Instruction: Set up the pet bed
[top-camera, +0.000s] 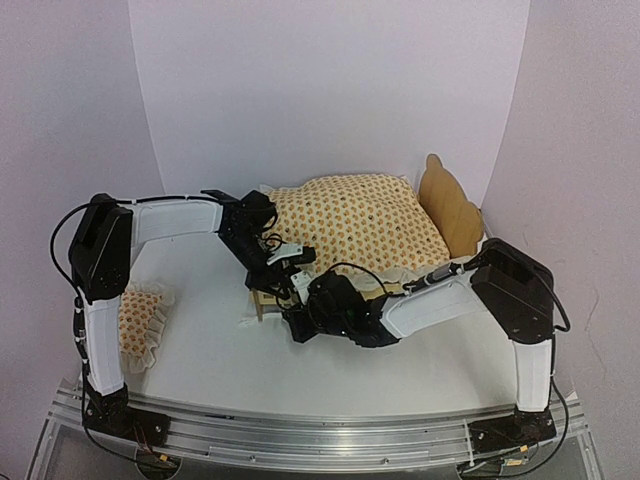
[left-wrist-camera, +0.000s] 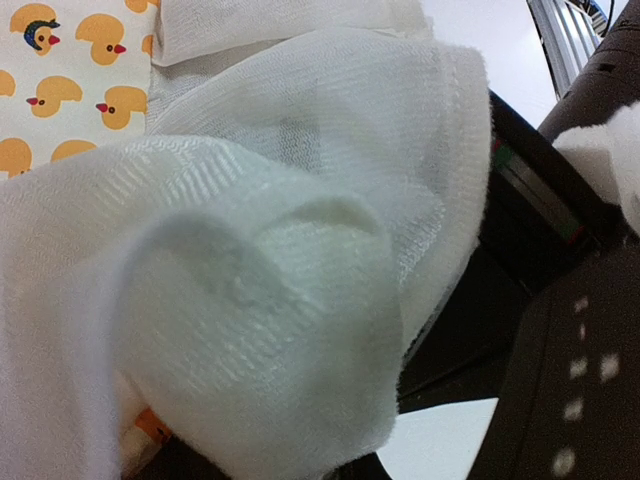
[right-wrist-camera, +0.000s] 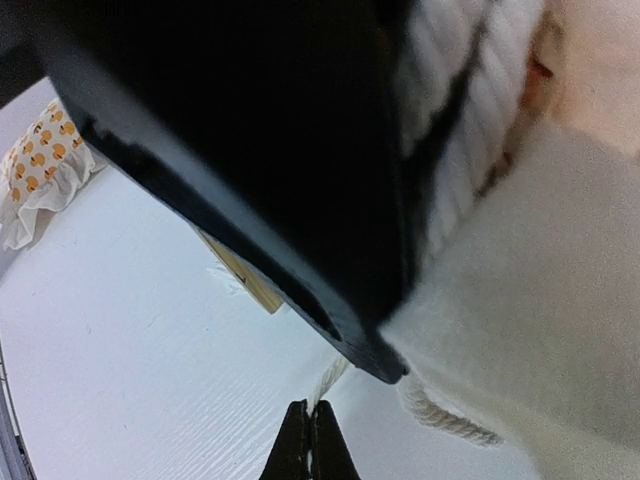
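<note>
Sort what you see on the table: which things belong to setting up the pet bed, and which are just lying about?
In the job: pet bed; duck-print cushion lying on it.
Also in the job: small matching pillow, untouched on the table beside the left arm.

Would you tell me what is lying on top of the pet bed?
The duck-patterned cushion covers the pet bed; only its headboard and a near corner show. Its base is hidden.

Both arms reach inward, left claw (top-camera: 284, 260) near the closed right claw (right-wrist-camera: 311, 445).
</note>
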